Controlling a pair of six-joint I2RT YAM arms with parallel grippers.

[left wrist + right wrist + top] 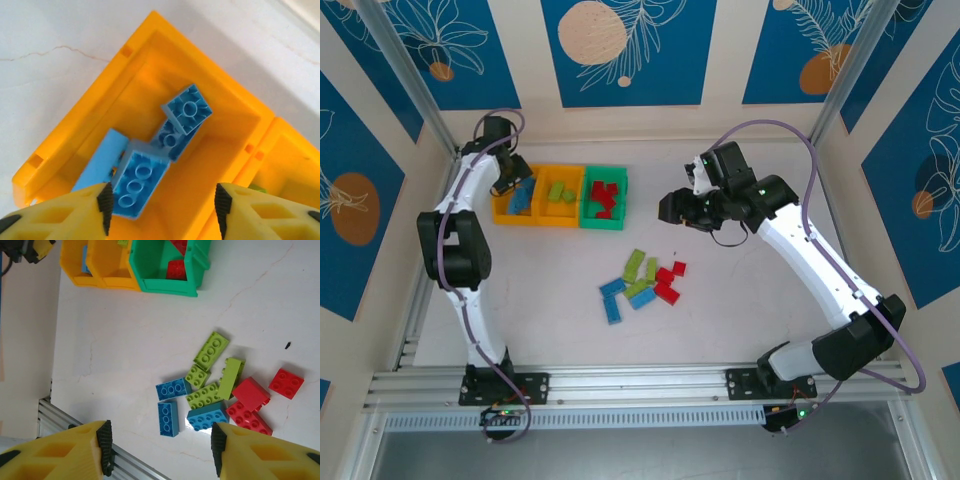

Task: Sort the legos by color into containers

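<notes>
The left gripper [163, 202] hangs over the left orange bin [75, 130] with its jaws spread and nothing between them. Below it, four blue bricks lie in that bin: one tilted with its underside up [187, 107], one partly under it [170, 137], one underside up near the left finger [137, 182], and a smooth-faced one [97, 160] against the bin wall. The middle orange bin [560, 218], joined to the first, holds lime bricks [560, 192], and the green bin [160, 285] at the end of the row holds red bricks [176, 270]. The right gripper [161, 442] hovers above the table [100, 340], its jaws also apart and empty, well away from the bins. Under it lies a loose cluster of bricks: four lime [211, 350] in the middle, three blue [172, 388] on the side farther from the gripper, and three red [250, 391] on the near side, one of them [286, 383] lying just apart from the rest.
</notes>
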